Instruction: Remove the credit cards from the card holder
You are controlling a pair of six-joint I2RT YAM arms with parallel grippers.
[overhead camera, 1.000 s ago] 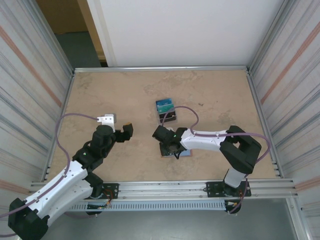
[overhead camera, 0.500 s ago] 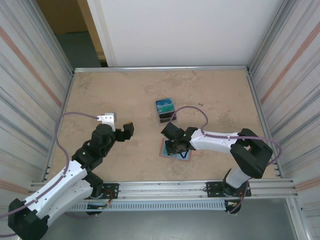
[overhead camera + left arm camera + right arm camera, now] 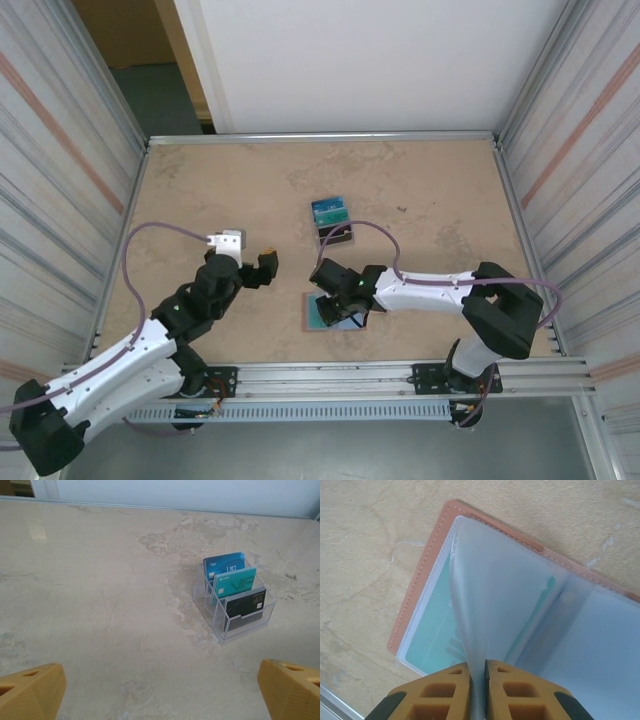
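Shifted leftward with the right hand (image 3: pixel 477 672), the salmon-pink folding card holder (image 3: pixel 415 587) lies open beneath it, its clear plastic sleeve (image 3: pixel 485 580) pinched; left hand (image 3: pixel 160 682) gapes wide.

Bare table (image 3: pixel 200 190) at left, clear stand (image 3: pixel 333 222) beyond card holder (image 3: pixel 318 314)

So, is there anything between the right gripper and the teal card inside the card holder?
Yes. The right gripper pinches a translucent plastic sleeve of the card holder. The teal card lies beneath that sleeve, against the left cover.
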